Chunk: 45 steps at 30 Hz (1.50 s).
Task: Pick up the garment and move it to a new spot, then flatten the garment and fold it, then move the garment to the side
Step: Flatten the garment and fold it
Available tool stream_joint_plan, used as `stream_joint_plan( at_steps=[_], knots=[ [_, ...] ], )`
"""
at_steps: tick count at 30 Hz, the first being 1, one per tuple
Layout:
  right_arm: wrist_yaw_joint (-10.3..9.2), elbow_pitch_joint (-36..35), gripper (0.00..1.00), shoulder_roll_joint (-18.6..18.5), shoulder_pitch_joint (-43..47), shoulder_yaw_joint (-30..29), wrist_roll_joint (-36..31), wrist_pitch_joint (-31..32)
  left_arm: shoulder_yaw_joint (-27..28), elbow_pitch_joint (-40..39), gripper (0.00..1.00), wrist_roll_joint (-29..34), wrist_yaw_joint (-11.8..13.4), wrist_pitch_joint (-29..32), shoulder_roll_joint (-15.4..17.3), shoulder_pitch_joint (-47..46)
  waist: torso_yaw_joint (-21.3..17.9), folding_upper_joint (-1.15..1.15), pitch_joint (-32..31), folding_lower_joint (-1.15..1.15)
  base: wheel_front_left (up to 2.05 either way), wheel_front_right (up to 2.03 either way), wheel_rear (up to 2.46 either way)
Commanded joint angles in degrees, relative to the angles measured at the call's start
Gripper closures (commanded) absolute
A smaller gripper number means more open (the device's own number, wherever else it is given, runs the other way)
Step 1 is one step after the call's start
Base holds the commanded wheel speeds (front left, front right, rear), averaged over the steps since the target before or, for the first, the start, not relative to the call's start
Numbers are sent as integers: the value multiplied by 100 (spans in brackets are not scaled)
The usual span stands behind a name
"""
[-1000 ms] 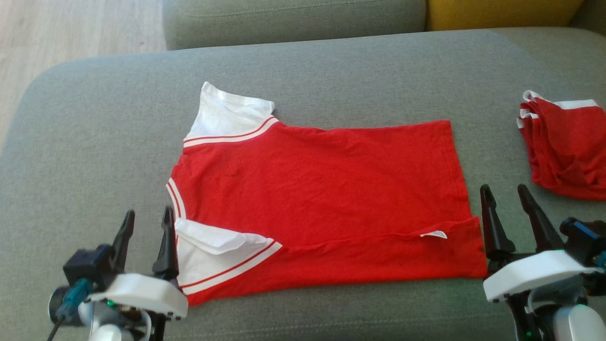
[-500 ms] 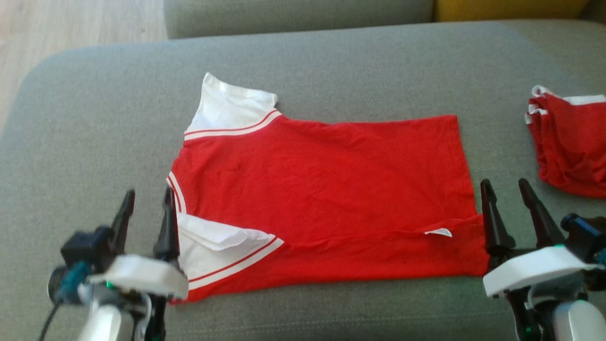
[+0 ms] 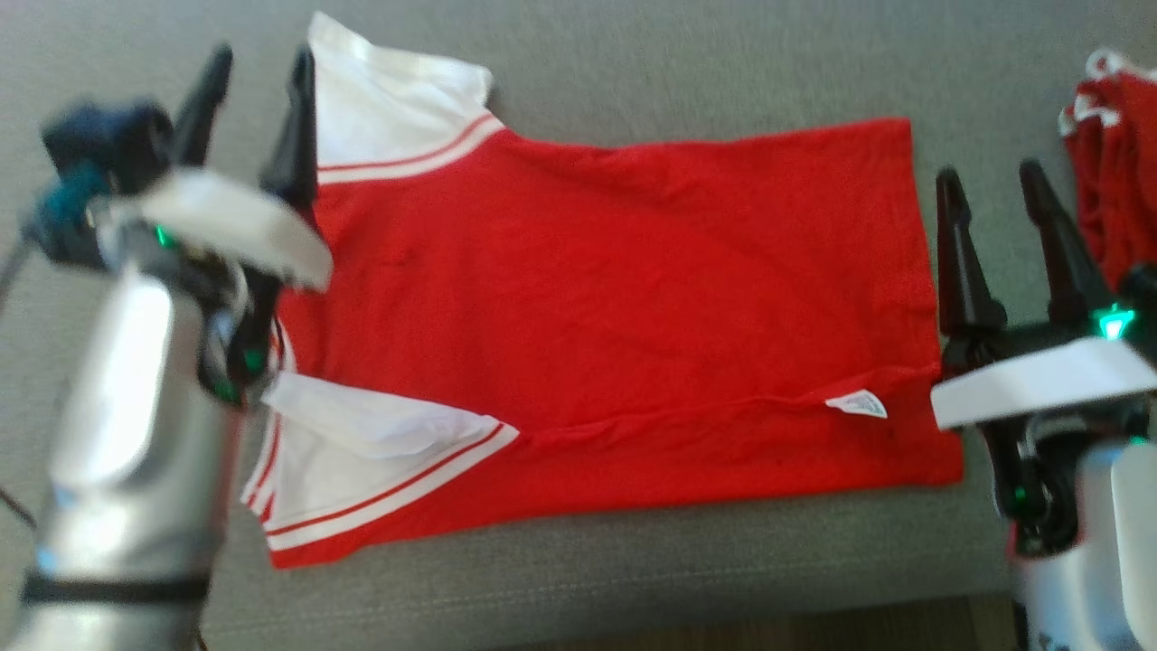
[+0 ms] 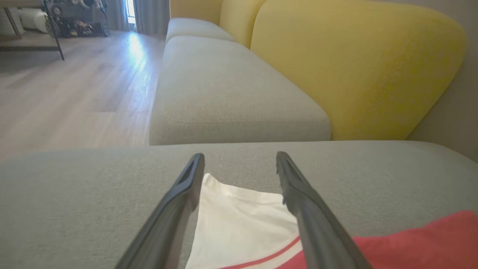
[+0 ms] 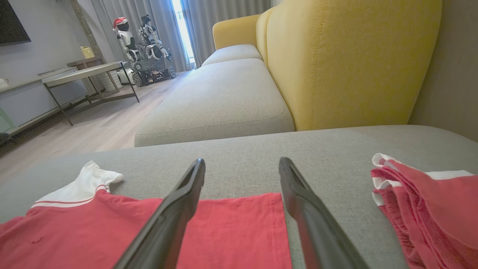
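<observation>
The garment is a red T-shirt with white sleeves, lying flat on the grey sofa cushion. Its near long edge is folded over, showing a small white label. My left gripper is open beside the far white sleeve. In the left wrist view that sleeve lies between and below the open left gripper. My right gripper is open just right of the shirt's hem. From the right wrist the open right gripper hovers over the hem end of the garment. Neither holds anything.
A second, folded red garment lies at the cushion's right, also seen as folded garment. Behind stand a yellow backrest and another grey seat. Wooden floor, a table and a small robot lie to the left.
The head camera has tipped down and closer. My left gripper has moved forward from the near sleeve up to the far sleeve. The right gripper has advanced a little along the hem.
</observation>
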Motion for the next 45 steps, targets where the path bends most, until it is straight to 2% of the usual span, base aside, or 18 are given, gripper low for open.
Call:
stream_joint_plan(
  at_steps=[1,8,16,20,21,22,23,28,33,40,45],
  knots=[
    [19,-205,0,-48,-214,174,-24,-66,245,51,0,-57,-82,67,211,-419,-225,0,411,-1,0,0,0],
    [19,1,0,-9,-616,383,53,-235,286,1649,0,-295,-484,604,477,-1675,-513,0,873,-1,0,0,0],
    [19,273,0,42,-774,523,155,-414,254,2890,0,-413,-649,1026,750,-2373,-716,0,1046,-1,0,0,0],
    [19,374,0,54,-820,514,176,-466,201,3368,0,-515,-720,1231,778,-2566,-758,0,1065,-1,0,0,0],
    [19,394,0,55,-831,505,182,-473,181,3440,16,-537,-737,1250,778,-2607,-762,0,1065,-1,0,0,0],
    [19,414,0,55,-845,498,193,-476,160,3502,60,-548,-749,1245,783,-2640,-768,0,1063,-1,0,0,0],
    [19,437,0,55,-866,490,212,-475,142,3557,100,-564,-760,1235,784,-2667,-773,0,1060,-1,0,0,0],
    [19,645,0,-54,-1120,293,359,-417,14,3715,100,-602,-796,1056,754,-2784,-714,0,1045,-1,0,0,0],
    [19,1169,0,-356,-1593,176,456,-205,-149,3750,100,-609,-812,730,632,-2939,-514,0,1046,-1,0,0,0],
    [19,2352,0,-814,-2200,514,630,350,-483,3629,100,-686,-819,355,363,-3177,-166,0,1087,-1,0,0,0],
    [19,2981,0,-994,-2501,784,816,678,-761,3477,100,-865,-820,215,316,-3226,-1,0,1080,-1,0,0,0]
  ],
)
